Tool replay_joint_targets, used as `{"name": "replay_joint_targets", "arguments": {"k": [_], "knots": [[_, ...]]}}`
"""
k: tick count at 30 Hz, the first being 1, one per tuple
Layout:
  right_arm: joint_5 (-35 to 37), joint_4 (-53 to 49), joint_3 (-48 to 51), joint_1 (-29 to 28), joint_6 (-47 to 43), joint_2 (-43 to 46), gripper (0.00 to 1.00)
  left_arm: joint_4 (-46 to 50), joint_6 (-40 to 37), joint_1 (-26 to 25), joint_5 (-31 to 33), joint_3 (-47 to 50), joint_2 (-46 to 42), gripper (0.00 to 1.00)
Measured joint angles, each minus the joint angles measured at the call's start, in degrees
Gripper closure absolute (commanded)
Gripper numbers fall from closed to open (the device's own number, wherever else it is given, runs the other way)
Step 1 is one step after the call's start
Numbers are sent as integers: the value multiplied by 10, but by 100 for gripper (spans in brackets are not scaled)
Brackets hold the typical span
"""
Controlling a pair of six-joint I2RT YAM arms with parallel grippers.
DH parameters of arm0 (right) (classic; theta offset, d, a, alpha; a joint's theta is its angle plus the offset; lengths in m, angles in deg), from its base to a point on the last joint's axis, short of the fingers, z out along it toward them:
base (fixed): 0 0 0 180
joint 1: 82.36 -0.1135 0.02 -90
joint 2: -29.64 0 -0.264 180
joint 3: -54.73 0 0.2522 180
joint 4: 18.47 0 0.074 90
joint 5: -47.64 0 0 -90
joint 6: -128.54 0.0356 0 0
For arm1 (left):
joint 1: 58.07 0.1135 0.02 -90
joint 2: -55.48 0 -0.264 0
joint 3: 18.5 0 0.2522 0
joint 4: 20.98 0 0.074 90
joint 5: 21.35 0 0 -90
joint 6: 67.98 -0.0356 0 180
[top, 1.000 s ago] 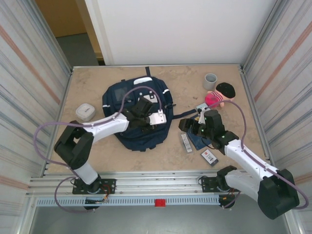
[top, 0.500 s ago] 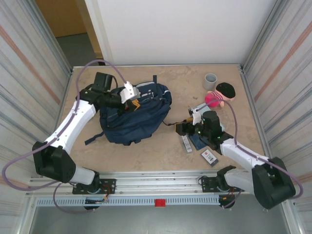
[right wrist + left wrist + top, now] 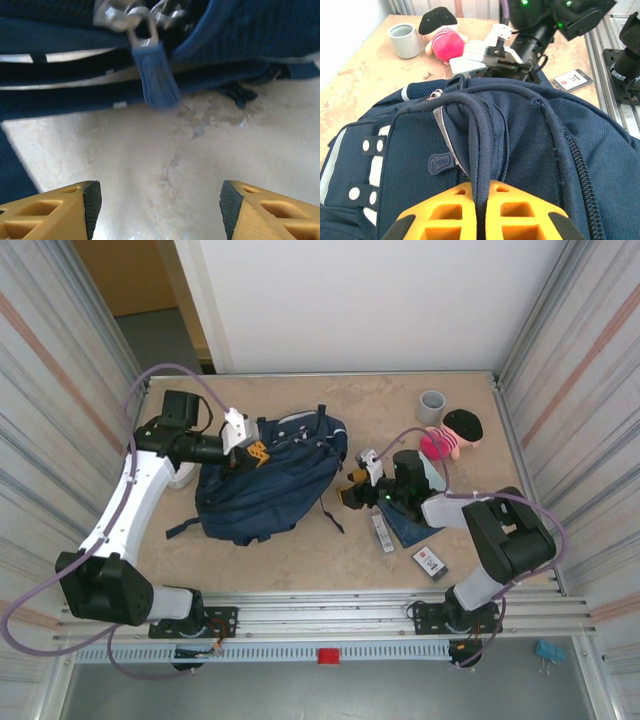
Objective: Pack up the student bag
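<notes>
On the table, the student bag runs near-left to far-right; left fingers clamp a fold of its fabric, right fingers gape.

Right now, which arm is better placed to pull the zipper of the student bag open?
Right, I judge. The right claw is open and faces the blue zipper pull of the student bag, close ahead. The left claw is shut on a fold of fabric, busy holding the bag.

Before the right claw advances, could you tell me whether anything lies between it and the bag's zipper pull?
Nothing visible does: the right claw is open, with bare table between it and the zipper pull of the student bag.
</notes>
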State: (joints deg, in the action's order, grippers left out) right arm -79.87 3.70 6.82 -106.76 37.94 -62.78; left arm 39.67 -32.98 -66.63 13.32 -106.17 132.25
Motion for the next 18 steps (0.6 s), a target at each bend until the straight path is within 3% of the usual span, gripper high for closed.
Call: {"name": "replay_joint_targets", "arguments": {"k": [5, 8, 15, 18], "knots": [[-29, 32, -31, -1, -16, -42, 41, -3, -5, 0, -4, 17, -3, 100], [-47, 36, -39, 0, -22, -50, 46, -4, -7, 0, -4, 18, -3, 100], [-92, 30, -39, 1, -39, -41, 81, -20, -7, 0, 4, 25, -3, 100], [-101, 15, -39, 1, -42, -28, 91, -33, -4, 1, 12, 32, -3, 100]]}}
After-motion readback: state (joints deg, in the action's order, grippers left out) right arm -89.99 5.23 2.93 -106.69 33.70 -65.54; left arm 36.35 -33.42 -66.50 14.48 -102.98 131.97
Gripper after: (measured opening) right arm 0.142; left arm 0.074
